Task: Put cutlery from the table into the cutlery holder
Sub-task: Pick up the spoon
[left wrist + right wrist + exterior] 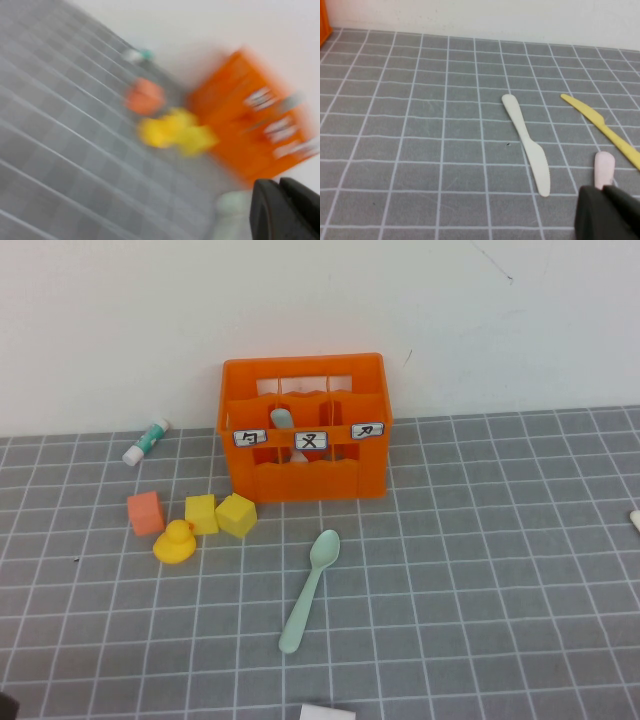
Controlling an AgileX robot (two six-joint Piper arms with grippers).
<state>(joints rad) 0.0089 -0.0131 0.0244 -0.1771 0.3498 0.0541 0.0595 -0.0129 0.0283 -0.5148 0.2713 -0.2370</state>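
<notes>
The pale mint-green spoon (312, 588) lies on the grey gridded table (480, 570) in front of the orange cutlery holder (305, 430). A light grey handle (281, 418) stands in one of the holder's compartments; its head is hidden. Neither gripper shows in the high view. In the blurred left wrist view, my left gripper (285, 210) is shut and empty, high over the table, with the holder (250, 130) beyond. My right gripper (609, 212) is shut and empty, high over the table off to the right.
A white-and-green tube (147, 440), an orange cube (145, 512), two yellow cubes (222, 514) and a yellow duck (176, 542) lie left of the holder. By the right gripper lie a white knife (527, 145), a yellow knife (602, 127) and a pink piece (605, 167).
</notes>
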